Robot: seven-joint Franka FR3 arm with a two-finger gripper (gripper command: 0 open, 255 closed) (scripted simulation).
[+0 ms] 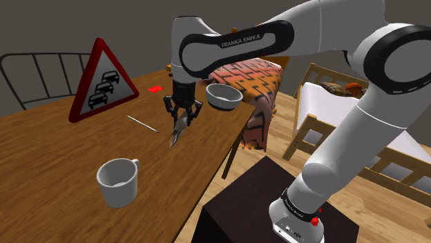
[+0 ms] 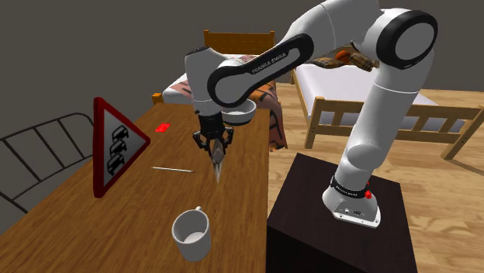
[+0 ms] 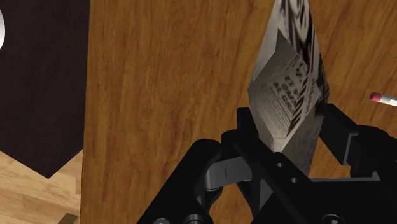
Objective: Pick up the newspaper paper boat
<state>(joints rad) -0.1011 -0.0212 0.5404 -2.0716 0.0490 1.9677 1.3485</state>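
Gripper (image 1: 182,116) above the wooden worktop (image 1: 41,159): the fingers are closed on one end of the newsprint paper boat (image 3: 289,89), so it hangs point-down, apparently lifted for carrying.

A brown wooden desk (image 1: 55,166) with a visible grain carries five things. A red-rimmed triangular traffic sign (image 1: 102,79) with black car shapes stands on its lower edge near the shoulder view's left side. A white mug (image 1: 119,181) sits upright towards the near end, well apart from the sign. Between them, nearer the middle, lies a thin pale stick (image 1: 141,123) with a red tip. A small flat red piece (image 1: 155,89) lies further back. A grey bowl (image 1: 224,96) sits at the far corner, by the desk's edge.
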